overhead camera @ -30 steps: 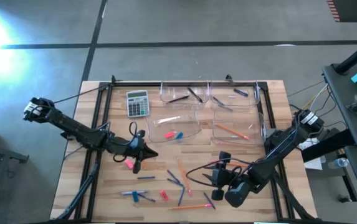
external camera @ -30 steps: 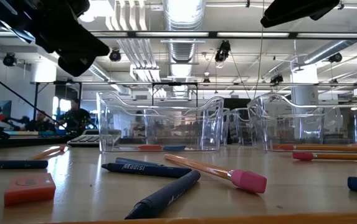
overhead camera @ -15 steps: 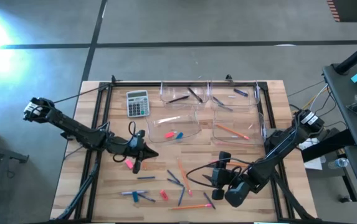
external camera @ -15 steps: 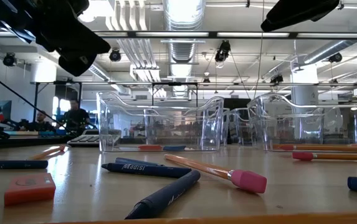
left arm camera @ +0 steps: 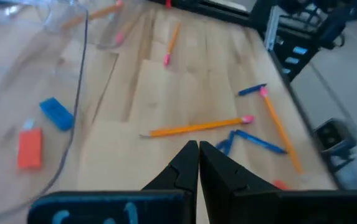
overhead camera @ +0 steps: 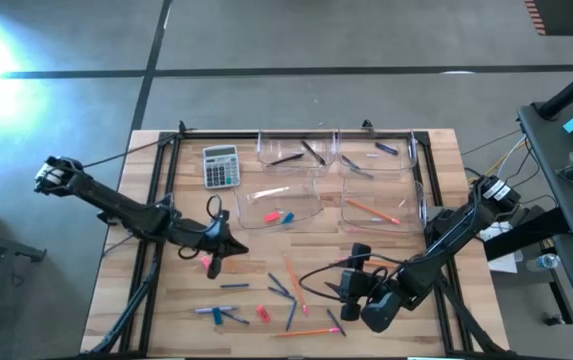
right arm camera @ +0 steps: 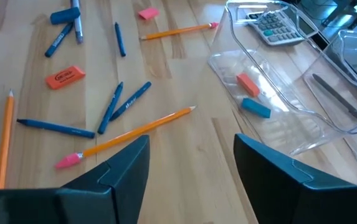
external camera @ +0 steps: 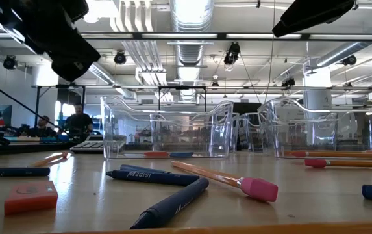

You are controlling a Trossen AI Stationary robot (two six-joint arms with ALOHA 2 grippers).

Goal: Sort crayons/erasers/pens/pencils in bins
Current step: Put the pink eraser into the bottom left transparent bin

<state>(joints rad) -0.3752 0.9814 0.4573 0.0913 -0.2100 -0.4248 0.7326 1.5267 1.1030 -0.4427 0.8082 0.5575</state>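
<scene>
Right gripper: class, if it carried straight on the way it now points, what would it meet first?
Most likely the orange pencil lying on the wood just ahead of the open right gripper, empty, its pink end nearest. Farther along lies the clear bin holding two erasers. Depth is hard to judge.

I see four clear bins (overhead camera: 291,205) in a two-by-two block at the table's far half. Near-left bin holds a pink eraser (overhead camera: 272,216) and a light blue eraser (overhead camera: 287,216) side by side. Near-right bin (overhead camera: 384,212) has one orange pencil (overhead camera: 372,210) lying diagonal. Far two bins hold dark sticks. Loose on the wood: orange pencils (overhead camera: 297,277) flat, pink ends, one (right arm camera: 125,137) pointing toward the eraser bin; pink erasers (overhead camera: 263,313) flat among blue sticks, another (overhead camera: 207,262) just beside the left arm's tip.
</scene>
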